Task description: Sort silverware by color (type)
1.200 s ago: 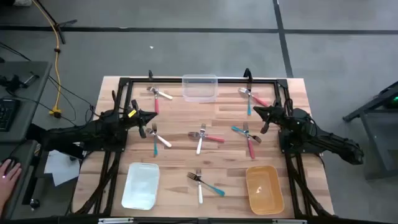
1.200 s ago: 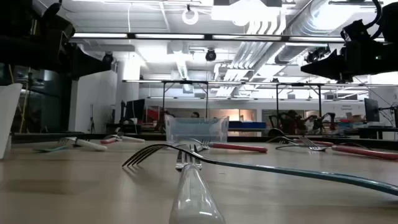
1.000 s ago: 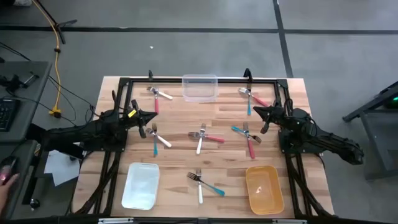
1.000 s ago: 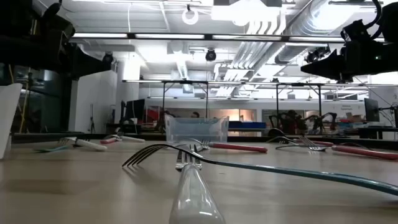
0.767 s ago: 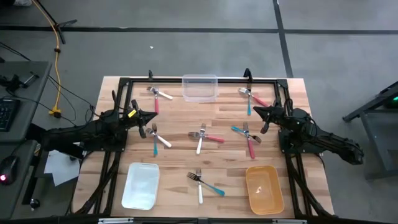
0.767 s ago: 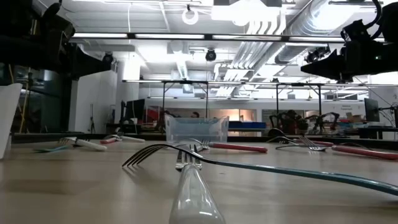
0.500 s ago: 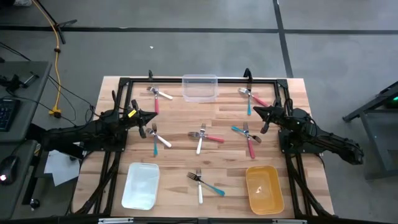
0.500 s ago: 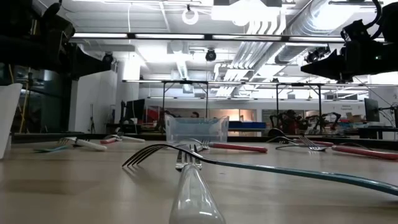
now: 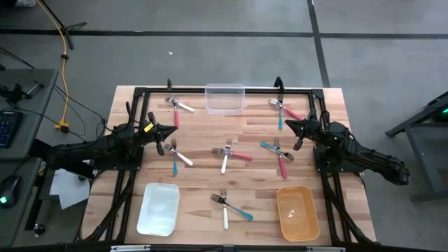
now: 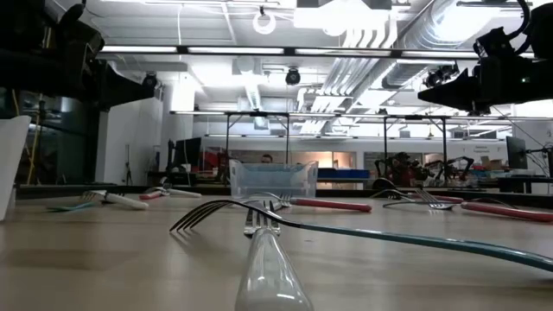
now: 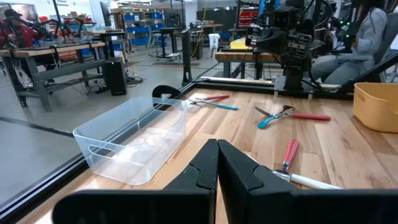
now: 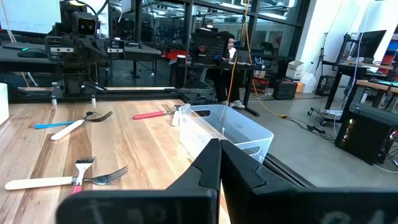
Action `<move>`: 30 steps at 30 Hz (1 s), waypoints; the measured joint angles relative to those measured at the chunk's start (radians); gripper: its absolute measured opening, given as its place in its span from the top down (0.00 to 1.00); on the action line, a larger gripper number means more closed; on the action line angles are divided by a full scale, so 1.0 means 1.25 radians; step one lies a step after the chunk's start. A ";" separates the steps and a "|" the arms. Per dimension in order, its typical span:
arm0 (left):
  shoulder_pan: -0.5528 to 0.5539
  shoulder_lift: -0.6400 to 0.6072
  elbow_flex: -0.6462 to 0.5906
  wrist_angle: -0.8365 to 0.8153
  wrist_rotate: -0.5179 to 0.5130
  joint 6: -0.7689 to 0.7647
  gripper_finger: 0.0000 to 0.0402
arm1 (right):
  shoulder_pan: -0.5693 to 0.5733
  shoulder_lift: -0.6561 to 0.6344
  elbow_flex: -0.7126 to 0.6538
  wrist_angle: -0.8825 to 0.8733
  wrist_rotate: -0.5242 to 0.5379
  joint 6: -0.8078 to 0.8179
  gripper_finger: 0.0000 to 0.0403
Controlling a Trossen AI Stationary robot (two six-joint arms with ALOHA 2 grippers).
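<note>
Both of my grippers hang idle above the table, fingers pressed together and pinching nothing — the left gripper (image 9: 162,133) over the left side, the right gripper (image 9: 297,128) over the right side. I judge this as a ready pose, since no fork has been sorted yet.

None of the silverware sits in a container. The forks lie scattered in crossed pairs: 1 pair by the far left (image 9: 176,106), 1 by the far right (image 9: 282,110), 1 near my left gripper (image 9: 176,152), 1 in the middle (image 9: 229,154), 1 near my right gripper (image 9: 278,153), and 1 at the near edge (image 9: 227,204). Handles are pink-red, teal or white.

3 containers wait empty — a clear bin (image 9: 225,98) at the far edge, a white tray (image 9: 159,208) near left, and a yellow tub (image 9: 296,211) near right, probably 1 per colour.

The wooden table (image 9: 203,171) has a black frame around it, and beyond it is a bright workshop with benches, shelving and other rigs.
</note>
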State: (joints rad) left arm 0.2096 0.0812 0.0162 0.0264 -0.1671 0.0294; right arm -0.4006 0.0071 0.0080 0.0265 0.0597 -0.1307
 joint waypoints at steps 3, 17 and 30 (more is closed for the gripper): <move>0.000 0.000 0.000 0.000 0.000 0.000 1.00 | 0.000 0.000 0.000 0.000 0.000 0.000 1.00; 0.000 0.000 0.000 0.000 0.000 0.000 1.00 | 0.000 0.000 0.000 0.000 0.000 0.000 1.00; 0.000 0.000 0.000 0.000 0.000 0.000 1.00 | 0.000 0.000 0.000 0.000 0.000 -0.126 1.00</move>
State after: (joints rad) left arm 0.2097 0.0814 0.0162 0.0268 -0.1671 0.0296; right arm -0.4007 0.0071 0.0082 0.0265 0.0601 -0.2886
